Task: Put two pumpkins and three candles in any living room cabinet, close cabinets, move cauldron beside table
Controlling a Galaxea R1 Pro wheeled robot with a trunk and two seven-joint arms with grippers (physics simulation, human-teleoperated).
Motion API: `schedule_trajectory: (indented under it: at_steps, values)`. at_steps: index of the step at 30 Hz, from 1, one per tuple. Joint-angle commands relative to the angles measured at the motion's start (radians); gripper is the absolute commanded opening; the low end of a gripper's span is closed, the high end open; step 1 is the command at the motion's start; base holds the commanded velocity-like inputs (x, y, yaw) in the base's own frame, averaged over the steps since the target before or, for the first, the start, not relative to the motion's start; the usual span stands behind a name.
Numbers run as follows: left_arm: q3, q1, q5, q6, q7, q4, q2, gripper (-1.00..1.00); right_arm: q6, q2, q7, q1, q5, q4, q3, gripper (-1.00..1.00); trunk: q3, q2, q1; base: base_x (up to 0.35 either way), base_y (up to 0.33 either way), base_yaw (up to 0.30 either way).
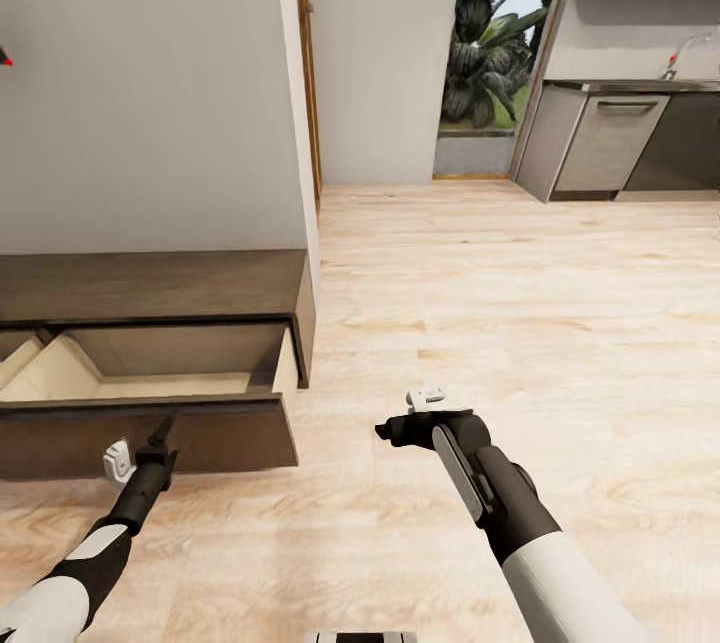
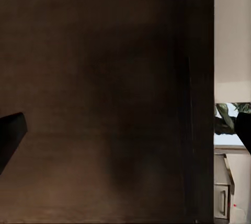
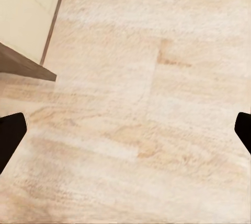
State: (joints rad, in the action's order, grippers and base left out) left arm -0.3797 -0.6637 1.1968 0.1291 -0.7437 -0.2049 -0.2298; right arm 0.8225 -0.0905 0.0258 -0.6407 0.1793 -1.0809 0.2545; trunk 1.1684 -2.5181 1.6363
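Nearest, the left gripper (image 1: 160, 433), fingers spread wide and empty, sits against the dark front of one of two open drawers (image 1: 150, 438) of the cabinet (image 1: 150, 285). The right gripper (image 1: 395, 426), also spread and empty, hovers over bare wood floor (image 1: 520, 303). The drawer's visible interior looks empty. It likely needs closing. Beyond lies a kitchen (image 1: 625, 138).

A home is showing here: pale plank floor (image 1: 520, 323) running past a low dark cabinet (image 1: 150, 288) toward kitchen cupboards (image 1: 610, 138), a sink tap (image 1: 680, 53) and a garden doorway (image 1: 490, 53).
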Motion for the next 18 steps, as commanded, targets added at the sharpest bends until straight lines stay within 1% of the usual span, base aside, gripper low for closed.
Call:
schedule_trajectory:
  at_steps: [1, 6, 9, 13, 15, 16, 18]
  values:
    - [0.001, -0.001, 0.010, 0.010, -0.001, 0.001, 0.000, 1.00, 0.004, 0.000, 0.002, 0.000, 0.000, -0.001, 0.000, 1.00, 0.001, 0.000, -0.001, -0.292, 0.000, 0.000]
    - [0.002, -0.001, 0.010, 0.010, 0.010, 0.002, 0.000, 1.00, 0.004, 0.000, 0.003, 0.000, 0.000, -0.001, 0.000, 1.00, 0.001, 0.000, -0.001, -0.288, 0.000, 0.000]
    - [0.002, -0.001, 0.010, 0.010, 0.011, 0.002, 0.000, 1.00, 0.004, 0.000, 0.003, 0.000, 0.000, -0.001, 0.000, 1.00, 0.001, 0.000, -0.001, -0.210, 0.000, 0.000]
    - [0.007, -0.001, 0.009, 0.004, 0.025, 0.003, 0.002, 1.00, 0.004, 0.000, 0.003, 0.000, 0.000, -0.001, 0.000, 1.00, 0.001, 0.000, -0.001, -0.041, 0.000, 0.000]
    - [0.008, -0.001, 0.009, -0.008, 0.055, 0.003, 0.003, 1.00, 0.004, 0.000, 0.003, 0.000, 0.000, -0.001, 0.000, 1.00, 0.001, 0.000, -0.001, -0.007, 0.000, 0.000]
    - [0.009, -0.001, 0.009, -0.024, 0.079, 0.003, 0.004, 1.00, 0.005, 0.000, 0.004, 0.000, 0.000, -0.001, -0.001, 1.00, 0.001, 0.000, -0.001, -0.004, 0.000, 0.000]
    - [0.009, -0.001, 0.008, -0.039, 0.097, 0.003, 0.004, 1.00, 0.005, 0.000, 0.004, 0.000, 0.000, -0.001, -0.001, 1.00, 0.001, 0.000, -0.001, -0.003, 0.000, 0.000]
